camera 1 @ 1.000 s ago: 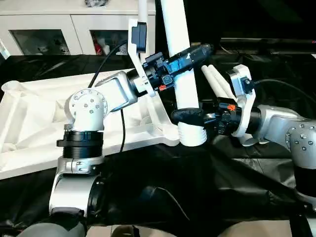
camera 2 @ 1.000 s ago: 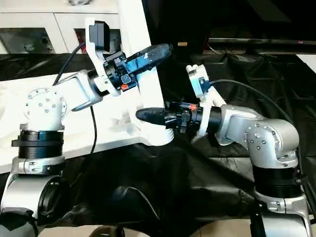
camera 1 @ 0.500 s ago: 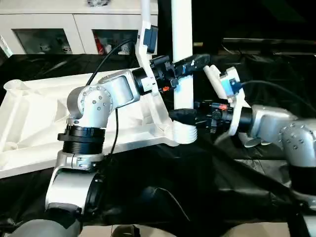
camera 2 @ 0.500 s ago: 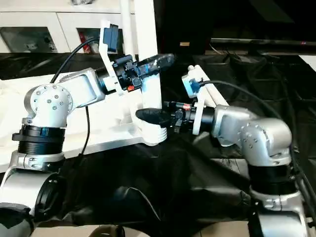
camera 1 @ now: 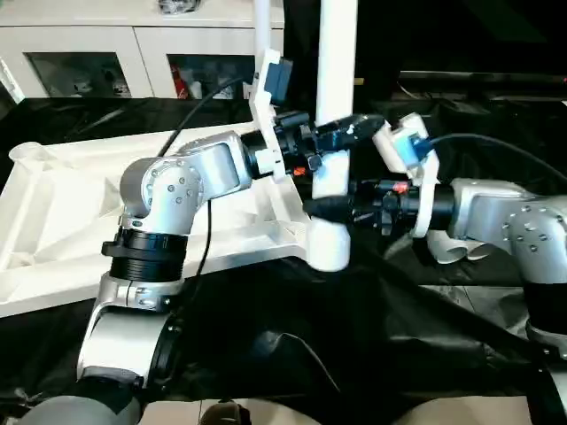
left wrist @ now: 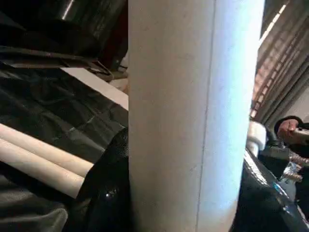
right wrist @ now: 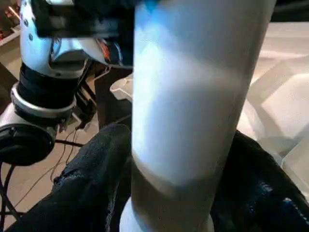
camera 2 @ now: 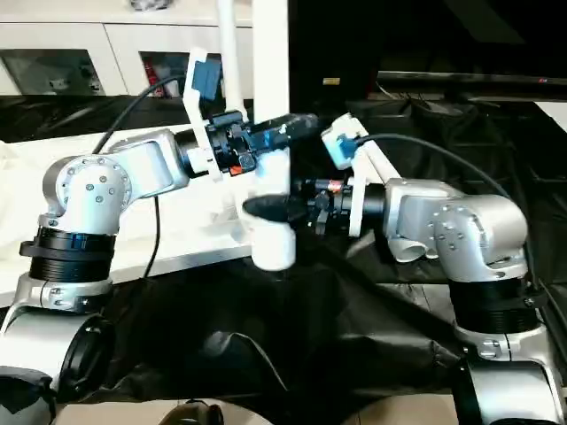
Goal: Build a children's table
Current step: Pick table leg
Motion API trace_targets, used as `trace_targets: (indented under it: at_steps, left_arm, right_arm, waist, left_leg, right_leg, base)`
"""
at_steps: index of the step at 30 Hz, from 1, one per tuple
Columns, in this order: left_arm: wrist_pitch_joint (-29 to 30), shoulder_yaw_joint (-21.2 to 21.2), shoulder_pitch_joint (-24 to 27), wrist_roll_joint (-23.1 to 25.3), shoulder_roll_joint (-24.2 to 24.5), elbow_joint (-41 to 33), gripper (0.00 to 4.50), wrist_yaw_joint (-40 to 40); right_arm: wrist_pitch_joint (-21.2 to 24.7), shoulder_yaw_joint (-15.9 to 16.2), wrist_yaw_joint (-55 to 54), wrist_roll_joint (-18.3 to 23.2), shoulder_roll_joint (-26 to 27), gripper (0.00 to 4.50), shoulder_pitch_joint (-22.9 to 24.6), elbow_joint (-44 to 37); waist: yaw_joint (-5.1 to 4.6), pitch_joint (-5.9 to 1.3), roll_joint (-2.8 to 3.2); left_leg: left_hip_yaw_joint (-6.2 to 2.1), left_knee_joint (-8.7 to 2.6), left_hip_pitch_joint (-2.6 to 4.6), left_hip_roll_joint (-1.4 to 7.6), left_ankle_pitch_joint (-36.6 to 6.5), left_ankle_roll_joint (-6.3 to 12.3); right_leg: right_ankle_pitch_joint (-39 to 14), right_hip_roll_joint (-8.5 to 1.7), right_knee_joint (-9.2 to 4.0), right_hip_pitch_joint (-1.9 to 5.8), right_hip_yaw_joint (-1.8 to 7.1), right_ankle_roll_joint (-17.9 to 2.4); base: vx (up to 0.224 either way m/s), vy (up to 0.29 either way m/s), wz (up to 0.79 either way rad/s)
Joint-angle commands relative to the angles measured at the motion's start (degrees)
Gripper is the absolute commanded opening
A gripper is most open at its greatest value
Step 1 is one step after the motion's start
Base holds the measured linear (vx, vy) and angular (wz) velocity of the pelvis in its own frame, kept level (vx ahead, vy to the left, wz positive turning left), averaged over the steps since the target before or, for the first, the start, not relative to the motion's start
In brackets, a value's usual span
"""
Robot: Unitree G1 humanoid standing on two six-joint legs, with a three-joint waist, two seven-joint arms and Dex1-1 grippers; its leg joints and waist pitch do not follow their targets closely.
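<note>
The children's table top (camera 1: 53, 221) lies upside down on my left, ribbed underside up. One white leg (camera 1: 335, 53) stands upright at its near right corner (camera 1: 326, 252). My left gripper (camera 1: 341, 133) is shut on the leg about halfway up, and black fingers (left wrist: 104, 193) press both its sides. Lower down, just above the corner, my right gripper (camera 1: 330, 205) is shut on the same leg, and its fingers (right wrist: 91, 183) hug it. A second leg (camera 1: 260, 27) rises behind my left arm.
Spare white legs (camera 2: 383, 168) lie on the black cloth (camera 1: 354, 336) behind my right wrist, the same legs (left wrist: 38, 162) that the left wrist view catches. White cabinets (camera 1: 89, 62) line the back wall. The cloth hangs over the near edge.
The leg leaned with its top to the left a second ago and now stands upright. My left arm swung with it, and the head camera shifted slightly.
</note>
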Motion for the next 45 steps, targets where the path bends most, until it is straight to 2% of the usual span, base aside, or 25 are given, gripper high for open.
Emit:
trace_targets:
  at_steps: [1,15,16,26,38,39,45]
  left_arm:
    - [1.09,0.95,-1.01,-2.08,-0.39,-1.44,1.86,-0.12]
    - [3.08,2.36,-1.33,-4.35,-0.56,-1.62,1.86,-0.32]
    - [3.22,2.60,-1.38,-4.60,-0.63,-1.47,1.86,-0.01]
    - [3.47,2.84,-1.76,-4.50,-0.79,-1.18,1.86,-0.30]
    - [3.08,2.57,-1.88,-3.79,-0.36,-1.13,1.86,-0.58]
    - [3.04,2.51,-1.89,-3.73,-0.35,-1.09,1.86,-0.61]
    - [2.69,2.03,-1.73,-3.19,-0.24,-1.00,1.86,-0.83]
  right_arm:
    - [0.04,1.03,1.15,-0.65,-1.17,2.94,-1.24,0.32]
    - [-0.52,2.22,2.27,-1.30,-1.80,2.94,-1.52,1.33]
    - [-0.52,2.28,2.39,-1.18,-1.87,2.77,-1.39,1.24]
    - [0.25,1.74,2.39,-0.43,-1.49,1.97,-1.05,1.39]
    - [-0.71,2.00,1.85,-0.81,-1.51,1.91,-0.16,0.72]
    - [-0.81,2.04,1.87,-0.88,-1.49,2.47,-0.11,0.65]
    - [-0.57,2.35,1.96,-0.73,-1.65,3.03,0.25,0.10]
  waist:
    - [0.14,-5.10,-1.42]
    - [0.13,-5.12,-1.36]
    - [0.16,-5.12,-1.21]
    - [0.15,-5.18,-1.23]
    - [0.16,-5.24,-1.08]
    - [0.16,-5.23,-1.12]
    - [0.17,-5.25,-1.12]
  left_leg:
    - [-0.24,-3.24,1.90,2.17,-5.45,0.31]
    - [-0.28,-3.22,1.93,2.17,-5.93,0.49]
    - [-0.31,-3.22,1.98,2.18,-6.10,0.36]
    - [-0.30,-3.17,1.94,2.12,-6.13,0.35]
    - [-0.31,-3.15,1.95,2.13,-6.14,0.23]
    - [-0.32,-3.16,1.93,2.14,-6.10,0.24]
    - [-0.31,-3.13,1.97,2.12,-6.21,0.29]
  right_leg:
    - [-1.76,-2.97,-4.14,2.81,2.22,-13.91]
    - [-2.13,-2.85,-4.16,2.72,2.16,-14.05]
    - [-2.31,-2.87,-4.17,2.68,2.16,-14.05]
    - [-1.74,-2.83,-4.16,2.73,2.16,-14.23]
    - [-1.18,-2.83,-4.08,2.74,2.14,-14.37]
    - [-1.09,-2.84,-4.07,2.76,2.14,-14.38]
    - [-1.17,-2.85,-4.08,2.78,2.14,-14.49]
  base:
    - [0.000,0.000,0.00]
    - [0.000,0.000,0.00]
    - [0.000,0.000,0.00]
    - [0.000,0.000,0.00]
    - [0.000,0.000,0.00]
    - [0.000,0.000,0.00]
    - [0.000,0.000,0.00]
